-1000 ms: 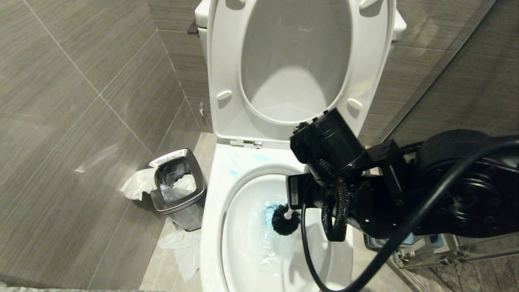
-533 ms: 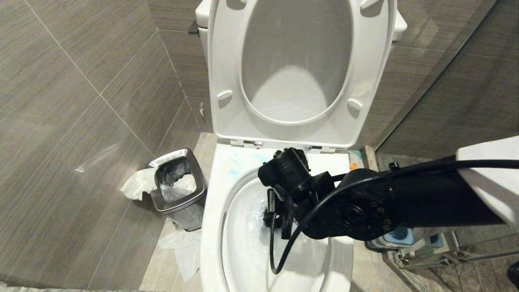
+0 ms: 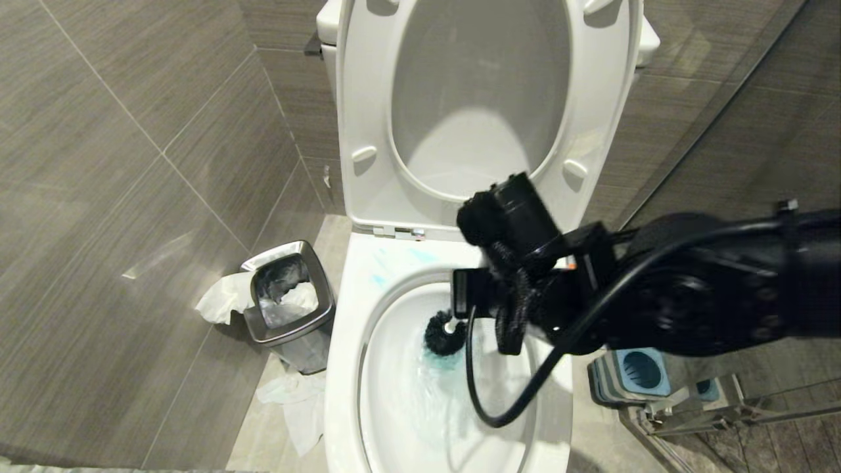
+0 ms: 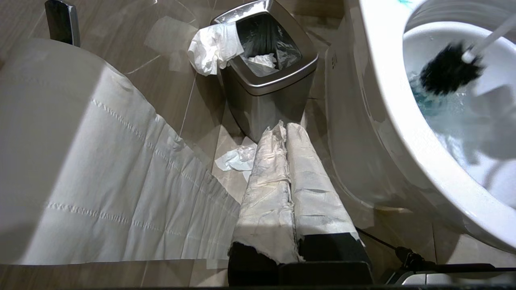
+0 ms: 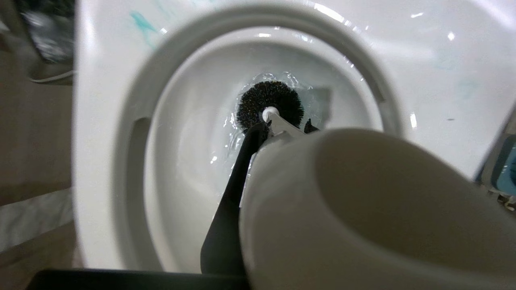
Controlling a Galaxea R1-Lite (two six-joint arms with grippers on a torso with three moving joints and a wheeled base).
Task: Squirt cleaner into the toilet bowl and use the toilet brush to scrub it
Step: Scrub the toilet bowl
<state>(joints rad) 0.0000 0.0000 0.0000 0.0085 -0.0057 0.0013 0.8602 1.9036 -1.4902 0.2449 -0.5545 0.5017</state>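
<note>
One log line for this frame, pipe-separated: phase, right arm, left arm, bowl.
phase: scrubbing | right gripper: shut on toilet brush, head in water | left gripper: shut, parked beside toilet | toilet bowl: water tinted blue, cleaner smears on rim

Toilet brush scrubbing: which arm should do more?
Right. The right gripper holds the toilet brush inside the toilet bowl; the left gripper is beside it, well above the floor.

Right gripper point(image 3: 460, 309) swung back up from low in the toilet bowl point(image 3: 341, 368); toilet brush point(image 3: 445, 334) head shifted slightly left and farther, clear of the arm.
</note>
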